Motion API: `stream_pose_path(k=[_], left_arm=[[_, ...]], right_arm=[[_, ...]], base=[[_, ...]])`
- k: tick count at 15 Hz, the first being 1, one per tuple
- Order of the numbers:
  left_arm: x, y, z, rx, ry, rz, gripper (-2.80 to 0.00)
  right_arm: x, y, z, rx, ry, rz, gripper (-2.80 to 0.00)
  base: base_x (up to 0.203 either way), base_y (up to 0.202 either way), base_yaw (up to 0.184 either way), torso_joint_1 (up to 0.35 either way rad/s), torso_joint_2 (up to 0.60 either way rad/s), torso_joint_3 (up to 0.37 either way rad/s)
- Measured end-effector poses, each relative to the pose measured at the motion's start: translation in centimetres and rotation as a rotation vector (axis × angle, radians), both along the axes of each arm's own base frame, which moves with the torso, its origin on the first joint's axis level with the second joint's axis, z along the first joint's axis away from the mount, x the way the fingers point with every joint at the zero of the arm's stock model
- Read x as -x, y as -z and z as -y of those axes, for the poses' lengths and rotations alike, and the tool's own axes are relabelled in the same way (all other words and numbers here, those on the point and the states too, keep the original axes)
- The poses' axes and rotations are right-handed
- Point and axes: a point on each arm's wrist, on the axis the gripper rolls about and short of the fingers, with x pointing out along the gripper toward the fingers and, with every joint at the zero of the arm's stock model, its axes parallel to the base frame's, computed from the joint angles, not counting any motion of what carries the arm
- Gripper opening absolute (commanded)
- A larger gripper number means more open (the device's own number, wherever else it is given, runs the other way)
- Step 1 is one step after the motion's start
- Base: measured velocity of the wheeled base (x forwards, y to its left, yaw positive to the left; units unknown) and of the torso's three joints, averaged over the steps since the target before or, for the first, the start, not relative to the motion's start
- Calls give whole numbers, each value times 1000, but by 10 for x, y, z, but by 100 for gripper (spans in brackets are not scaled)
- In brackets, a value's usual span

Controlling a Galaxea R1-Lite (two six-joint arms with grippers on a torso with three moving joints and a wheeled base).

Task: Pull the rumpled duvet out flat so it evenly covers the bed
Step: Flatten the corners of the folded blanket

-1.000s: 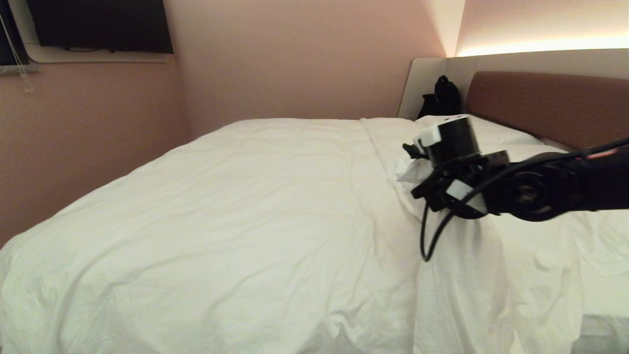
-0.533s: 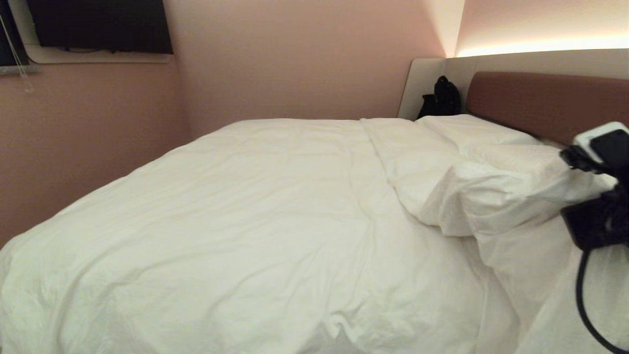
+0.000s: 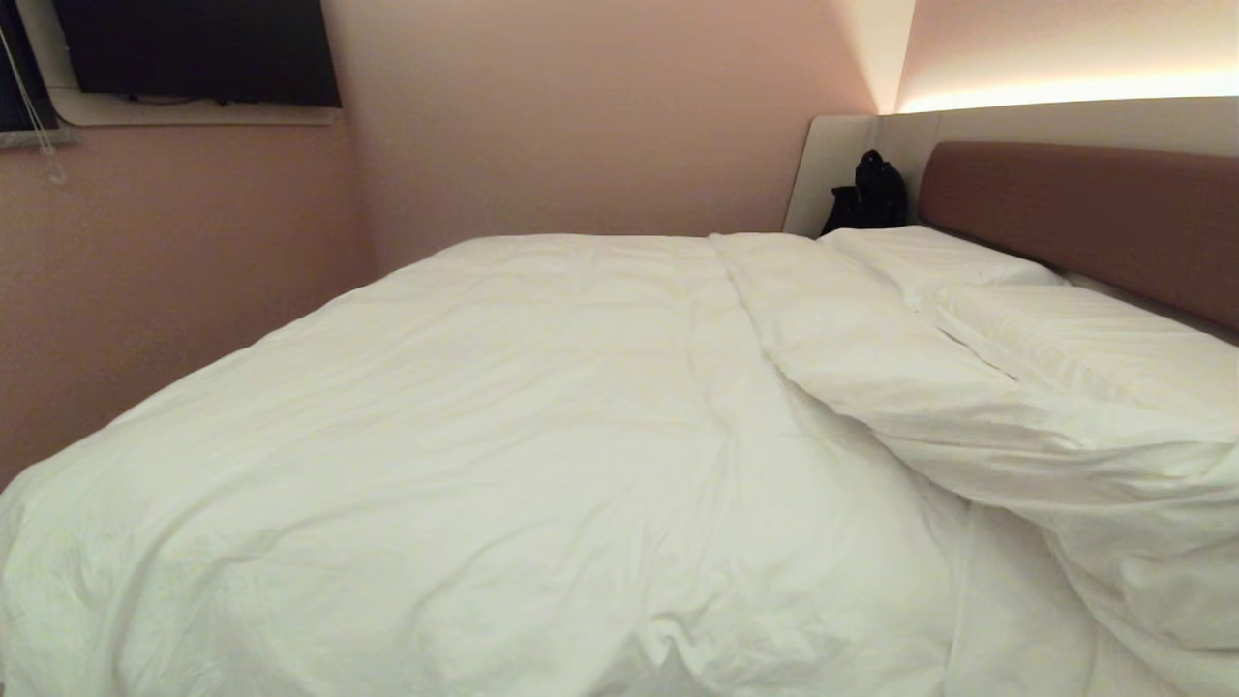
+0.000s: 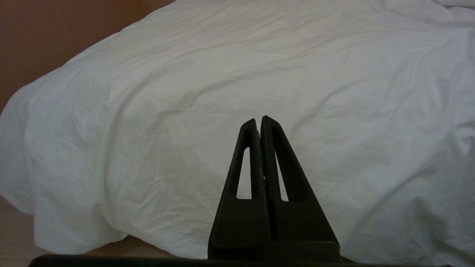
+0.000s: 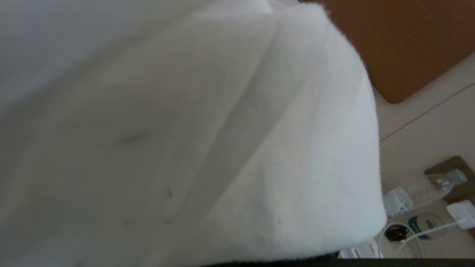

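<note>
Two pillows, one white duvet [image 3: 503, 426], and neither arm showing in the head view.

Puffy and creased, the duvet spreads across most of the bed [image 3: 1084, 208], draping over its near and left edges; on the right a fold of it rises in a ridge running off toward the right edge of the head view, lying against the nearer pillow [image 3: 1094, 344], with the farther pillow [image 3: 929, 254] beside the brown headboard and a black bag [image 3: 868, 194] in the corner behind. The left gripper [image 4: 261, 122] hangs low before the duvet's near edge, fingers pressed together on nothing. White cloth fills the right wrist view (fingers hidden), so the right gripper's clenched state shows but not what it grips; a bottle [image 5: 423, 191] and a charger [image 5: 460, 213] lie beyond.
</note>
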Motion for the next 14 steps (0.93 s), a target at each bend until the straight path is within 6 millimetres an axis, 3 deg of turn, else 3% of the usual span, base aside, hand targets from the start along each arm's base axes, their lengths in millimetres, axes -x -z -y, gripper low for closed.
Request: stream_pose_path(k=[3,6,14], left_arm=[[0,0,0,0,0,0,-280],[0,0,0,0,0,0,-280],[0,0,0,0,0,0,-280]], right_arm=[[37,8,15,-11,1,28,-280],[59,24,23,3,2,-6,-280],[83,44,32,30,10,-71,-280]], base=[[0,0,0,0,0,0],[0,0,0,0,0,0],[0,0,0,0,0,0]])
